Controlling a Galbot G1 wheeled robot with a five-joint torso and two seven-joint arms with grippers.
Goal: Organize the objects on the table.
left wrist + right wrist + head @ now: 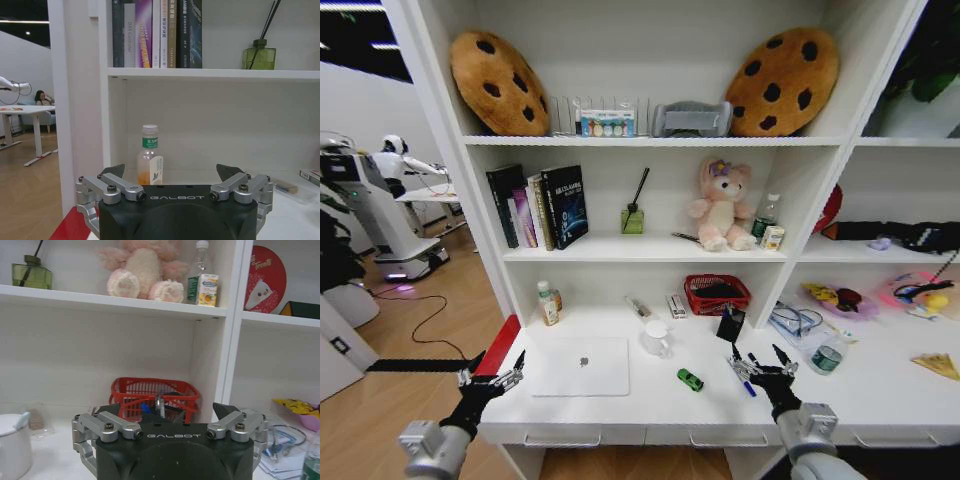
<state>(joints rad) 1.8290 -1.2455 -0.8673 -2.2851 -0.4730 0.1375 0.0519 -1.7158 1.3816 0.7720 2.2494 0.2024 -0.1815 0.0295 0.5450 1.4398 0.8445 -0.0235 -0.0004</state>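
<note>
Right now your largest item, the silver laptop (579, 366), lies on the surface (880, 385) between both grippers. Just ahead of your right gripper (761, 368) lie the pens (744, 381), the green toy car (690, 379) beside them. Left gripper (491, 378) and right both hover wide, empty; descend squarely over one item.

shelf: pink plush bear (721, 206) | books (537, 206) (upright) | below: red mesh basket (717, 293)
</note>
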